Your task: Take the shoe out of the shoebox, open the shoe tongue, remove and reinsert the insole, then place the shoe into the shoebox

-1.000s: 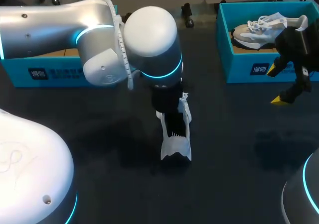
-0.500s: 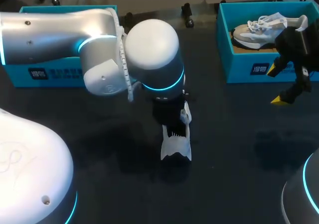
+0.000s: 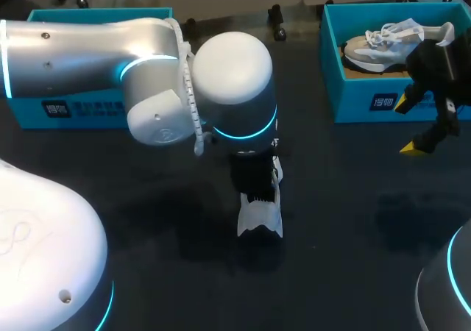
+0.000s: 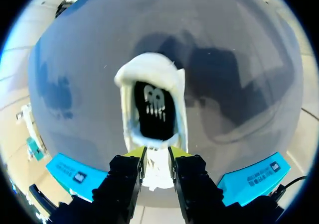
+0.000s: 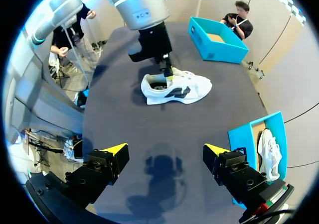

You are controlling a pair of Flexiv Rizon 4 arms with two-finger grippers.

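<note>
While the white shoe (image 3: 259, 217) stands out on the dark bench (image 3: 331, 228), in neither box, the left end effector (image 4: 156, 153) hangs right over it, pointing down. Its two yellow tips are close together. They pinch the shoe's white tongue (image 4: 157, 170) from both sides, so this end effector is gripping the tongue. Just past the tongue the mouth of the shoe is open wide. The black insole (image 4: 154, 109) lies flat inside the shoe and has a white mark on it.

The right end effector (image 3: 409, 126) is well off to the right of the shoe, up above the bench. Its fingers are spread far apart and hold nothing.

Past that end effector, still further from the shoe, sits a blue shoebox (image 3: 353, 103). A second white shoe (image 3: 375, 44) with white laces lies inside it. The other blue shoebox (image 3: 88, 116) sits far to the left of the shoe, partly hidden behind the big silver left arm (image 3: 88, 59).
</note>
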